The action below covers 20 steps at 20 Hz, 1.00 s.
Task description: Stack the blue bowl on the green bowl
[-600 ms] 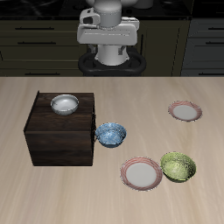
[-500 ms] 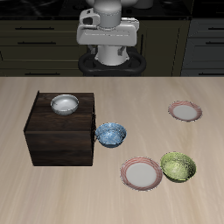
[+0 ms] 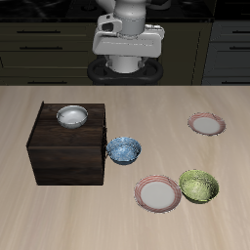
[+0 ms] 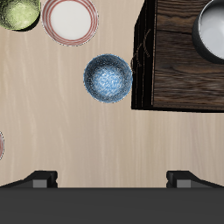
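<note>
The blue bowl (image 3: 123, 149) stands upright on the table beside the dark wooden box (image 3: 68, 146); it also shows in the wrist view (image 4: 108, 78). The green bowl (image 3: 198, 186) stands nearer the table's front edge, beside a pink-rimmed plate (image 3: 158, 193); the wrist view shows it partly cut off (image 4: 17, 12). My gripper (image 3: 127, 51) hangs high above the table's back, far from both bowls. In the wrist view its fingers (image 4: 39, 179) stand wide apart with nothing between them, so the gripper (image 4: 112, 179) is open and empty.
A white-grey bowl (image 3: 71, 117) sits on top of the dark box, also seen in the wrist view (image 4: 213, 31). A second pink-rimmed plate (image 3: 206, 124) lies farther back. The near plate shows in the wrist view (image 4: 70, 19).
The hand has shifted slightly sideways and a little lower in the view at the table's back. The bowls, plates and box have not moved.
</note>
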Available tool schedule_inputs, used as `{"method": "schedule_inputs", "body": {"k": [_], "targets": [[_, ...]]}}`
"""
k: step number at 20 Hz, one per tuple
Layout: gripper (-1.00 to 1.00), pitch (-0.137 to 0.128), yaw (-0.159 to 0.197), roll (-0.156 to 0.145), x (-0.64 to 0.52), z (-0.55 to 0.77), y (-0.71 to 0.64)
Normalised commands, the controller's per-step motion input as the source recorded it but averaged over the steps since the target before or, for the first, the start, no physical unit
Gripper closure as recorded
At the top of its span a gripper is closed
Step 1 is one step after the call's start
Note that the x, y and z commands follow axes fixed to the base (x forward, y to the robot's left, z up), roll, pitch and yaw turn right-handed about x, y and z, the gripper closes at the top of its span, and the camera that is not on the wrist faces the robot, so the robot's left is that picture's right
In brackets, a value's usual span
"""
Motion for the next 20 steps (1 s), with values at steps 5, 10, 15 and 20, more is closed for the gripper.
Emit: {"method": "schedule_inputs", "body": {"k": [5, 10, 15, 20], "targets": [[-1.00, -0.012, 0.006, 0.014, 0.32, -0.05, 0.19], [-1.00, -0.026, -0.028, -0.003, 0.31, 0.01, 0.12], [-1.00, -0.038, 0.001, 0.004, 0.30, -0.03, -0.03], [-1.00, -0.006, -0.023, 0.005, 0.28, -0.08, 0.02]]}}
